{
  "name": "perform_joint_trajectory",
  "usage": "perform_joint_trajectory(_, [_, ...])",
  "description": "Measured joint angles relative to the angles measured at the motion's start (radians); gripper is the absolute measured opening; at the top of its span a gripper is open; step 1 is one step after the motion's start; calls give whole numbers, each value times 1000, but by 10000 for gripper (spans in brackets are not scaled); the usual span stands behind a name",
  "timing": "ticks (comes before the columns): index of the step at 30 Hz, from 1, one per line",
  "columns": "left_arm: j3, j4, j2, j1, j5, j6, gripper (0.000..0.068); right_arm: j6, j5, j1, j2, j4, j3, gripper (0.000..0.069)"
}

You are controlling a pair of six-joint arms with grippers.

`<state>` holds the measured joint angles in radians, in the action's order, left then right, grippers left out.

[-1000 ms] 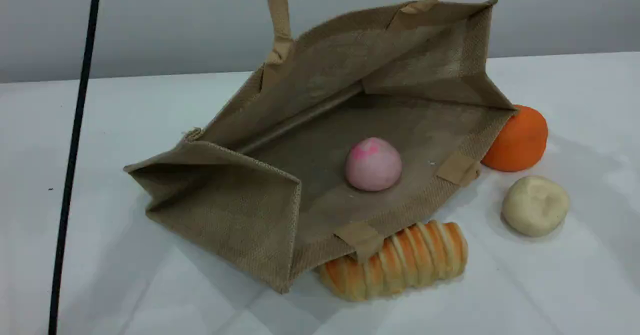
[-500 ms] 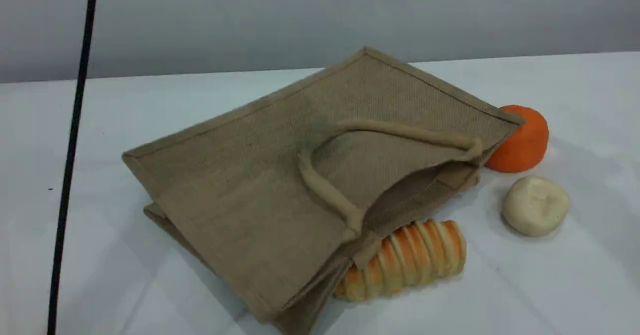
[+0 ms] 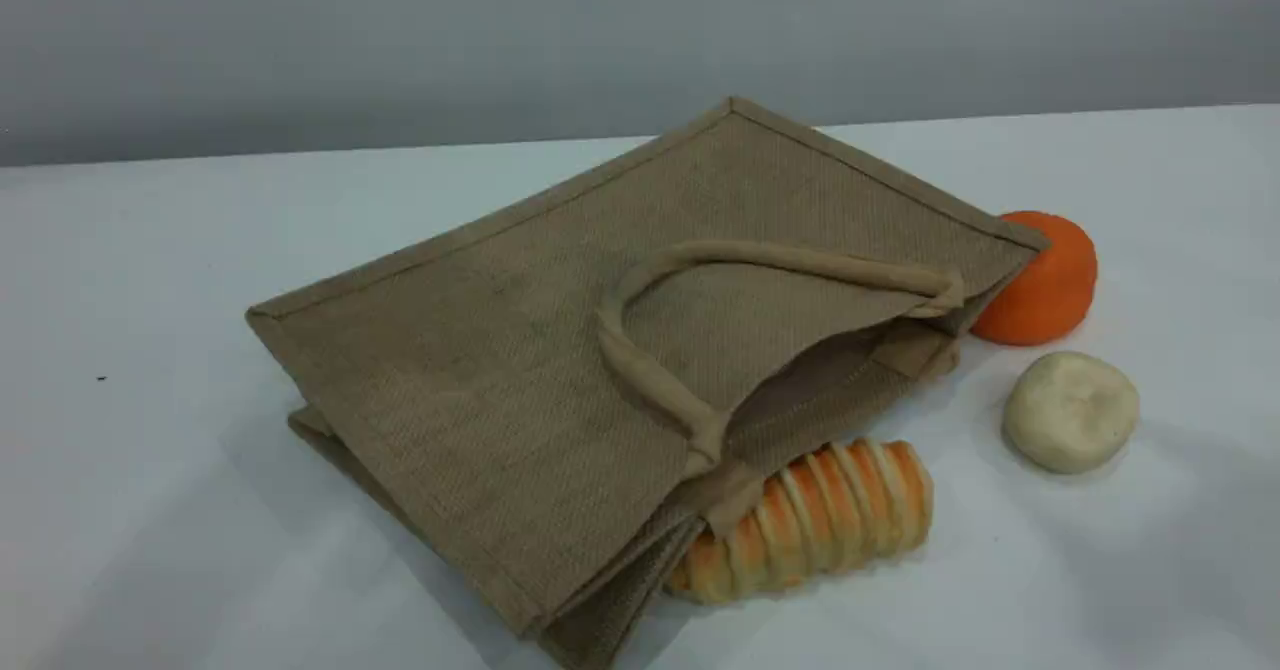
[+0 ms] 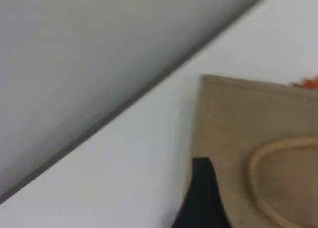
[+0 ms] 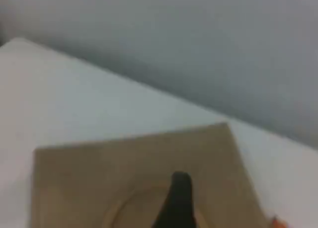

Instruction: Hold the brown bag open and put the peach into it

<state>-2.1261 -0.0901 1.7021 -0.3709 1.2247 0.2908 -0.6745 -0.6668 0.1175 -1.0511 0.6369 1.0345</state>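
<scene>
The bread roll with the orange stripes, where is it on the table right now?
In the scene view the bread roll lies toward the front right, tucked against the mouth edge of the flat-lying brown bag, with the cream-white ball to its right.

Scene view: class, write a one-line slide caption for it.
Brown bag lying flat on the white table, with bread roll, orange ball and cream ball beside it.

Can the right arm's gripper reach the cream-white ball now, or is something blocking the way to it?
Probably yes. The cream-white ball lies in the open on the table, apart from the brown bag, the orange ball and the striped bread roll. Nothing covers it. The right gripper is above the bag, holding nothing.
</scene>
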Motion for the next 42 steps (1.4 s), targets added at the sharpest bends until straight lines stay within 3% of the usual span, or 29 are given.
perform_joint_trajectory(5, [27, 90, -112, 0, -1, -145, 505, 142, -167, 0, 172, -125, 0, 594])
perform_joint_trajectory(9, [132, 90, -229, 0, -2, -151, 505, 219, -234, 0, 323, -193, 0, 594])
perform_joint_trajectory(18, [520, 95, -572, 0, -4, -150, 505, 408, -409, 0, 609, -278, 1, 594])
perform_joint_trajectory(25, [839, 90, -907, 0, -3, -150, 505, 413, -541, 1, 747, -295, 1, 594])
perform_joint_trajectory(33, [1146, 90, -1320, 0, -2, -150, 506, 412, -556, 1, 860, -303, -49, 586])
perform_joint_trajectory(42, [1418, 90, -1628, 0, -2, -150, 507, 412, -554, 1, 954, -354, -269, 587])
